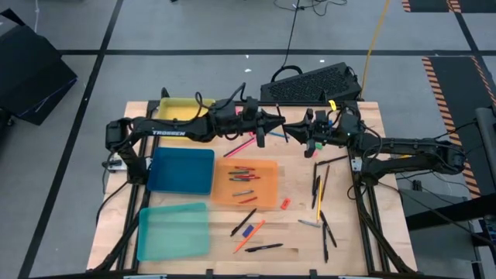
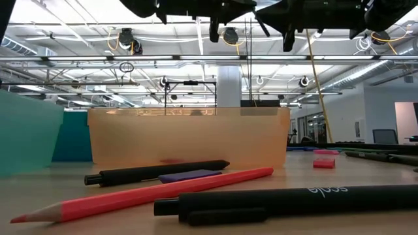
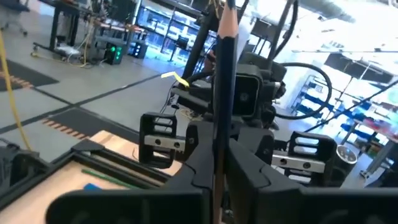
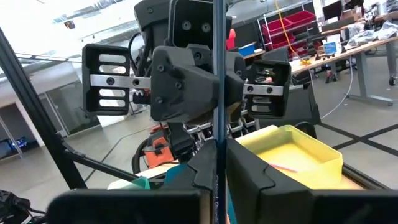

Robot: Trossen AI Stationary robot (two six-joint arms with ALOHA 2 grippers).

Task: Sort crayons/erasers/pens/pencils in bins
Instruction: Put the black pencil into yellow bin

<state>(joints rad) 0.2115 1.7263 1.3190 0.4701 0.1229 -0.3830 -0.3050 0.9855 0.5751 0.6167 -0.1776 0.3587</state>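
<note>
A dark pencil (image 1: 282,130) with a sharpened wood tip (image 3: 227,14) hangs in the air over the table's middle, behind the orange bin (image 1: 246,184). My left gripper (image 3: 217,163) reaches it from the left and my right gripper (image 4: 217,163) from the right. The two face each other, and both are shut on this one stick. The orange bin holds several short sticks. The yellow bin (image 1: 182,108), the dark blue bin (image 1: 182,170) and the teal bin (image 1: 172,231) stand on the table's left half. My left gripper pinches the pencil's shaft (image 3: 217,149) between its two fingers, some way from the sharpened end. The fingers come level from the table's left and lie across the stick. The pencil stands steeply tilted, clear of the table. My right gripper pinches the same shaft (image 4: 217,146) between its two fingers. They come level from the table's right, across the stick and opposite the left fingers. The stick runs on past the fingers both ways.
Loose pens lie on the table's right half (image 1: 319,190) and near the front edge (image 1: 263,248). There are also a red pencil (image 2: 144,196), a pink pencil (image 1: 242,146) and a red eraser (image 1: 285,203). A black case with a handle stands on the floor beyond the far edge.
</note>
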